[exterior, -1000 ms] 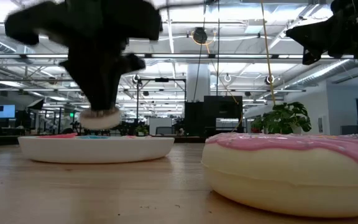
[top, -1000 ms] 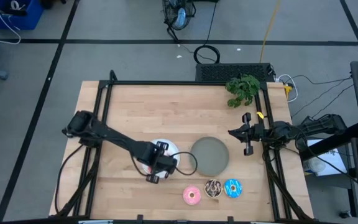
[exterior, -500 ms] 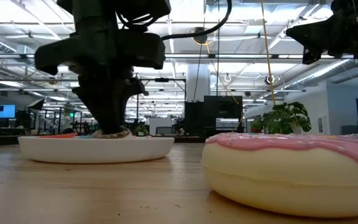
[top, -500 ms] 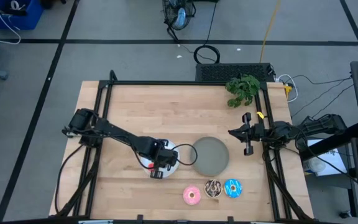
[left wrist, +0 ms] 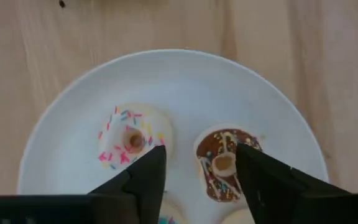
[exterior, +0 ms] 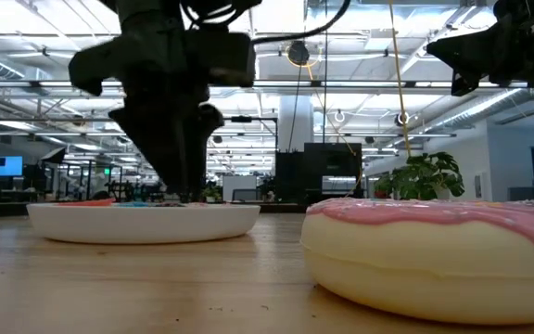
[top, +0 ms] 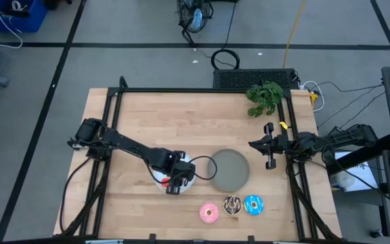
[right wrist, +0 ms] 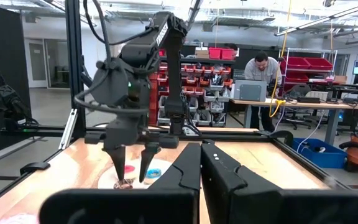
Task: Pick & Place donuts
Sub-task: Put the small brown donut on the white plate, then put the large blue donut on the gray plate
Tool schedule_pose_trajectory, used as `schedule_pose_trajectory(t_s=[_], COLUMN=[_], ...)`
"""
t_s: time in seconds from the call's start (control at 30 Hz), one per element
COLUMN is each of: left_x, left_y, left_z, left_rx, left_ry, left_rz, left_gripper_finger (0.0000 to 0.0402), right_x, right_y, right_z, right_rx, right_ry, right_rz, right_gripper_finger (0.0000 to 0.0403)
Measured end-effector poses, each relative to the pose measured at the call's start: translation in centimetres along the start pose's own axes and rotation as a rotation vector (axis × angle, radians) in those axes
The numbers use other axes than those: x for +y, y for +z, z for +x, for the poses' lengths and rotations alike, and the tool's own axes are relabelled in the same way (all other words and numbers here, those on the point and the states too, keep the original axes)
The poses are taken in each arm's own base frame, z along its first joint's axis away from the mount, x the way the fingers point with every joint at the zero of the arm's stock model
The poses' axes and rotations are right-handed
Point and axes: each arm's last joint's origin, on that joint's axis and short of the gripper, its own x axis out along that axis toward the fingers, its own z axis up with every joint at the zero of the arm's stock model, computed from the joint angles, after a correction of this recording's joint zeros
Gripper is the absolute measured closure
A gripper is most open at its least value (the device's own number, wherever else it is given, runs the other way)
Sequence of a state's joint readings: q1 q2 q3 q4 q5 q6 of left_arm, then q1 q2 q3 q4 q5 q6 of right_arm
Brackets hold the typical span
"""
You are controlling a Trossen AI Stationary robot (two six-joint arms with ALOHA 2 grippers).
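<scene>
My left gripper hangs open over the white plate, fingers pointing down, close above it. In the left wrist view a white-pink donut and a brown donut lie flat on the white plate, the first just outside the left finger, the second between the fingers, close to the right one. Three larger donuts, pink, chocolate and blue, lie near the table's front edge. My right gripper waits shut at the right edge.
A grey plate sits just right of the white one. A green plant stands at the far right corner. A black frame rail runs around the table. A person works at a bench beyond the table.
My left gripper came down onto the white plate carrying a tiny pale donut, shifting a little toward the table's right edge. It then opened and let go, and the donut now lies on the plate.
</scene>
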State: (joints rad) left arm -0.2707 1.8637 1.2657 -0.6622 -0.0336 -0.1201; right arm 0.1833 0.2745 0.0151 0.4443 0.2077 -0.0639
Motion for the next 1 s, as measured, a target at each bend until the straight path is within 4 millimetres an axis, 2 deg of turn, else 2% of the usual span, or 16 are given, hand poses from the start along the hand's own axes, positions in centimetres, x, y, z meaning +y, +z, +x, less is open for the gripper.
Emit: schedule_pose_trajectory(t_s=[0.17,0.3,0.37,0.47,0.57,0.67,0.73,0.77,0.83,0.9,1.0], left_x=[-0.9,-4.1,-5.7,-7.4,-7.9,-6.6,-5.0,-4.3,-3.1,-2.4,-2.1], left_y=[1.6,2.2,2.1,0.6,-1.8,-5.0,-7.5,-8.7,-11.0,-13.1,-15.7], left_z=[-2.9,-6.3,-8.8,-13.1,-17.8,-22.4,-24.0,-24.2,-23.4,-21.4,-17.3], left_rx=[0.024,0.021,-0.002,-0.033,-0.125,-0.292,-0.382,-0.420,-0.517,-0.637,-0.802], left_ry=[0.011,0.062,0.138,0.256,0.299,0.296,0.295,0.290,0.277,0.231,0.176], left_rz=[0.043,0.174,0.222,0.213,0.129,-0.017,-0.102,-0.136,-0.189,-0.205,-0.128], left_gripper_finger=[0.0205,0.0245,0.0276,0.0334,0.0387,0.0390,0.0389,0.0393,0.0397,0.0395,0.0398], right_x=[0.0,0.0,0.0,0.0,0.0,0.0,0.0,0.0,0.0,0.0,0.0], right_y=[0.0,0.0,0.0,0.0,-0.1,-0.1,0.0,-0.1,-0.1,0.0,-0.1], right_z=[0.0,0.0,0.0,0.0,0.0,0.0,0.0,0.0,0.0,0.0,0.1], right_rx=[0.001,0.002,0.002,0.004,0.005,0.007,0.004,0.004,0.005,0.004,0.008], right_ry=[0.000,0.001,0.001,0.002,0.002,0.002,0.002,0.002,0.002,0.002,0.002], right_rz=[-0.001,-0.001,-0.001,-0.002,-0.002,-0.003,-0.003,-0.003,-0.002,0.000,-0.002], right_gripper_finger=[0.0403,0.0403,0.0403,0.0403,0.0403,0.0403,0.0403,0.0403,0.0403,0.0403,0.0403])
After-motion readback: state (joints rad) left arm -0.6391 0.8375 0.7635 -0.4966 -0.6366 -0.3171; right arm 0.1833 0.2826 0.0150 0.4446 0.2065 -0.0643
